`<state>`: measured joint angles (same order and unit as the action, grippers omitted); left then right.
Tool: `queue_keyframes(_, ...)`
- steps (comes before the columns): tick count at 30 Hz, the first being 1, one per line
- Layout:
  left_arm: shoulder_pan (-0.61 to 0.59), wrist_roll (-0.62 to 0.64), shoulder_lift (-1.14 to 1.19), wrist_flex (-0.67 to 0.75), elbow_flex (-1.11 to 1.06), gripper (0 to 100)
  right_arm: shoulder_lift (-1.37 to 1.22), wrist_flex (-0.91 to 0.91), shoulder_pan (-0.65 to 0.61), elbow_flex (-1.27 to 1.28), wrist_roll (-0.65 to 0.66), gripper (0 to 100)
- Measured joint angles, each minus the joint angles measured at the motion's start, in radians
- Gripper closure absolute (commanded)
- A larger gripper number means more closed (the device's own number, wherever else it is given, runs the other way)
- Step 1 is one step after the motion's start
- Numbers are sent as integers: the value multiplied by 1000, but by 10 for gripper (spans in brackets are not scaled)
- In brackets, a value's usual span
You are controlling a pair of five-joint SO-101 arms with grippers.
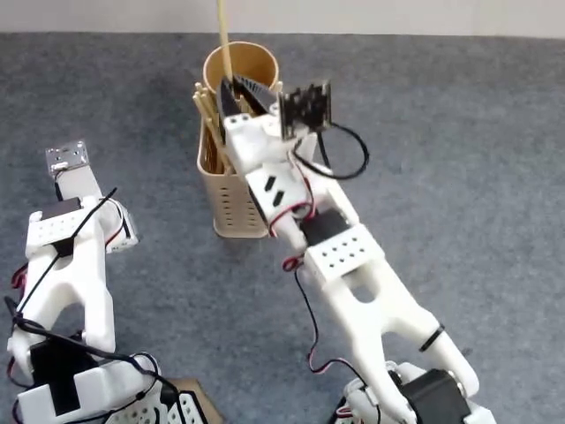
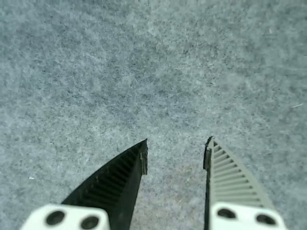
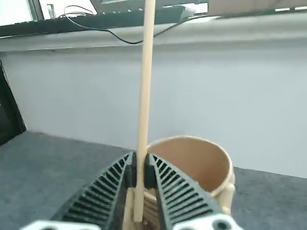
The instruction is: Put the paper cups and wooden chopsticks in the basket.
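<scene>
A tall beige perforated basket [image 1: 231, 199] stands at the back middle of the carpet. A tan paper cup [image 1: 240, 66] sits in its top, and several wooden chopsticks [image 1: 205, 110] lean at its rim. My right gripper [image 1: 237, 99] hangs over the basket's mouth, shut on one upright wooden chopstick [image 1: 222, 40]. In the right wrist view that chopstick [image 3: 144, 91] rises between the black fingers [image 3: 108, 184], with the cup [image 3: 196, 160] just behind. My left gripper [image 2: 175, 155] is open over bare carpet at the left, holding nothing.
Grey carpet [image 1: 459, 141] covers the table on all sides of the basket. A pale wall [image 3: 230, 86] runs behind it, with a ledge carrying cables above. The left arm [image 1: 66, 256] rests low at the near left.
</scene>
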<state>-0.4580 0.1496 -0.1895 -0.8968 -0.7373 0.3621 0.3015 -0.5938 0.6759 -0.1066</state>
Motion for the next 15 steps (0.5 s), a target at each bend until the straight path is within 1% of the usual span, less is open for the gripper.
queue_keyframes(4, 0, 0, 0, 0, 0, 793, 26, 43, 0, 84, 54, 994)
queue_keyframes(8, 0, 0, 0, 0, 0, 793, 44, 58, 2, 126, 71, 985)
queue_keyframes(12, 0, 0, 0, 0, 0, 793, 49, 55, 2, 129, 72, 889)
queue_keyframes(15, 0, 0, 0, 0, 0, 793, 49, 54, -2, 129, 72, 874)
